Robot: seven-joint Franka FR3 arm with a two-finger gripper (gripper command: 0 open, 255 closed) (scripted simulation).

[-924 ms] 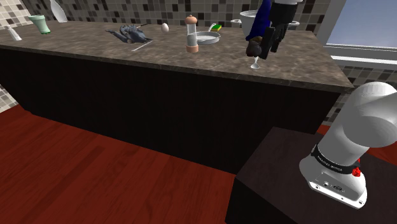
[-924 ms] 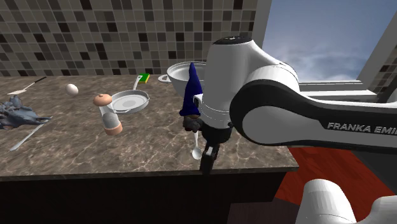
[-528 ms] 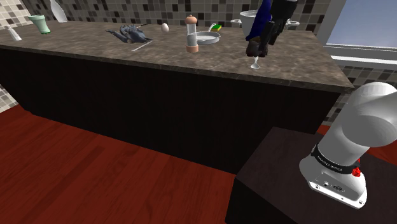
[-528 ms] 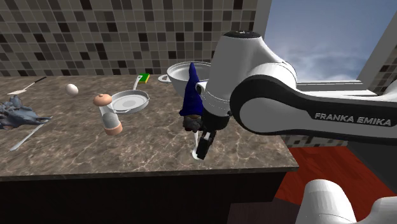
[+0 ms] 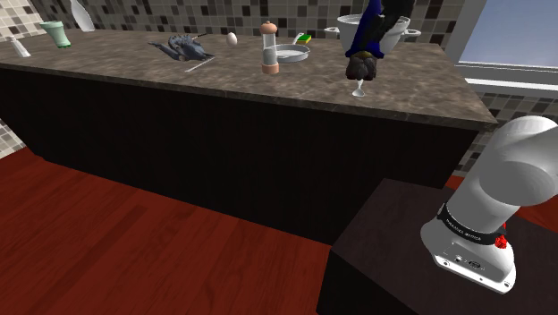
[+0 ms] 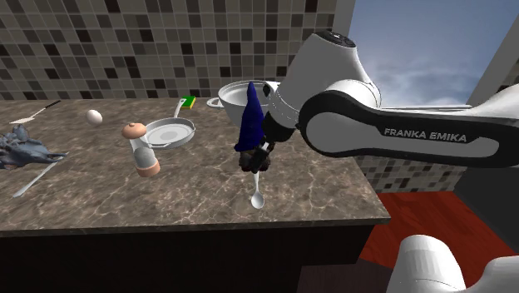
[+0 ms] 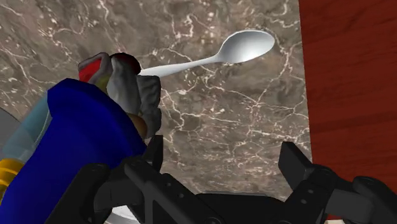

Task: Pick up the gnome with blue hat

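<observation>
**Shoulder view.** A dark, white-veined marble countertop (image 5: 134, 55) is seen above black cabinet fronts and a red-brown plank floor (image 5: 107, 242). Towards the shoulder view's right, a gnome with a tall blue pointed hat (image 5: 365, 36) is seen upright, low over the stone (contact with it cannot be made out). The black two-finger gripper (image 5: 389, 36) is placed just beside it. A small white spoon (image 5: 358, 89) lies in front of the gnome, nearer the counter's edge. A tall pepper mill with a brown top (image 5: 268, 49) is set further left.

**Second exterior view.** The gnome (image 6: 250, 125) is shown between the pepper mill (image 6: 143, 150) and the white arm. The gripper (image 6: 266, 151) is held at its lower body. The spoon (image 6: 257, 198) lies below, and a white pot (image 6: 229, 93) is seen behind.

**Wrist view.** The gripper (image 7: 224, 159) is spread wide, and only countertop (image 7: 222, 108) is seen between its fingers. The gnome (image 7: 83, 140) is outside that gap, close against one finger and not clasped. The spoon (image 7: 248, 46) lies beyond.
</observation>
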